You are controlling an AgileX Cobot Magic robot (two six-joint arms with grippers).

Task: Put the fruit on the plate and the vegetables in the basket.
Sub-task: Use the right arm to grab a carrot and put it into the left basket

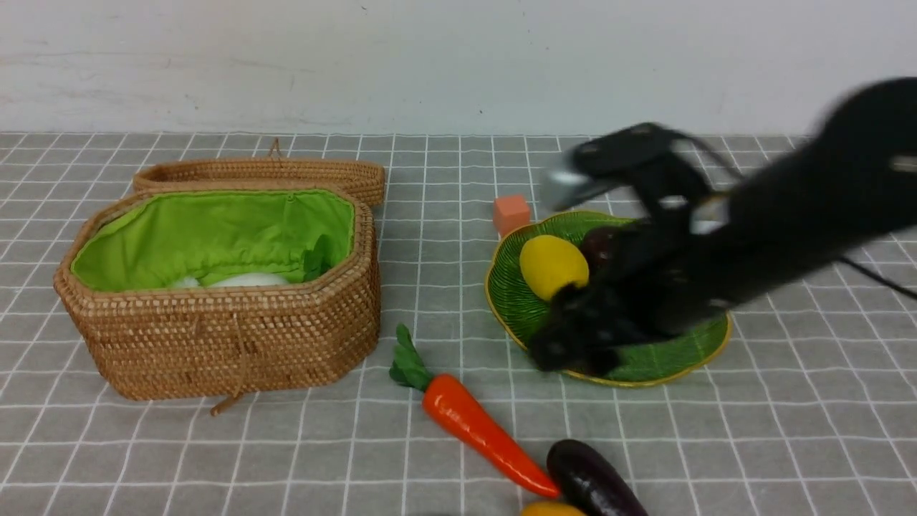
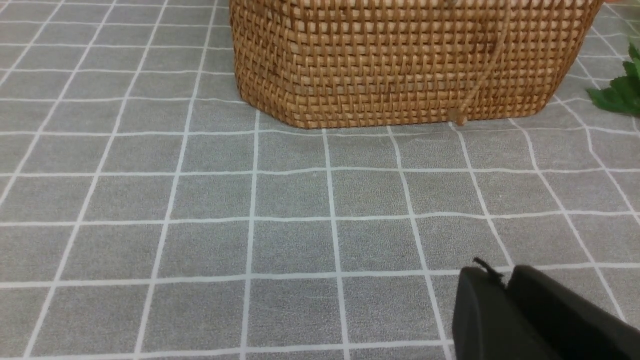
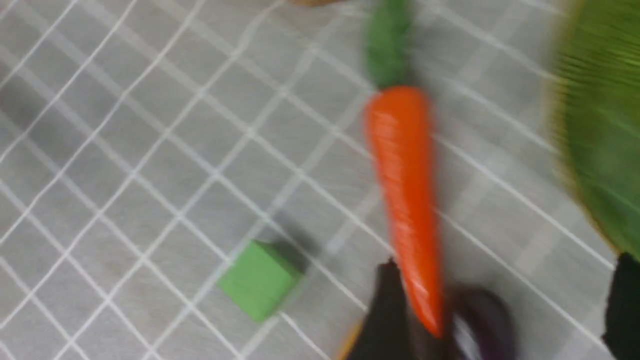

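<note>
**Open gripper high in front of a loaded plate**

Right gripper (image 1: 573, 347), blurred, with jaws wide and empty, is high in front of the plate's near rim. Lemon (image 1: 551, 266) and maroon fruit (image 1: 600, 244) lie just behind it. Carrot (image 1: 476, 430), eggplant (image 1: 594, 480) and mango (image 1: 551, 509) lie nearer the robot. Risk: a low sweep clips the rim and rolls the lemon off.

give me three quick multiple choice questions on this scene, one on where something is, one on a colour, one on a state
1. Where is the carrot, relative to the basket and the plate? A in the basket; B on the plate; C on the cloth between them.
2. What colour is the basket's lining? A red; B lime green; C white.
3. How is the basket? A open, lid lying behind it; B lid on; C tipped over.
Answers: 1 C, it lies on the grey checked cloth; 2 B, green fabric shows inside; 3 A, the top is uncovered.
</note>
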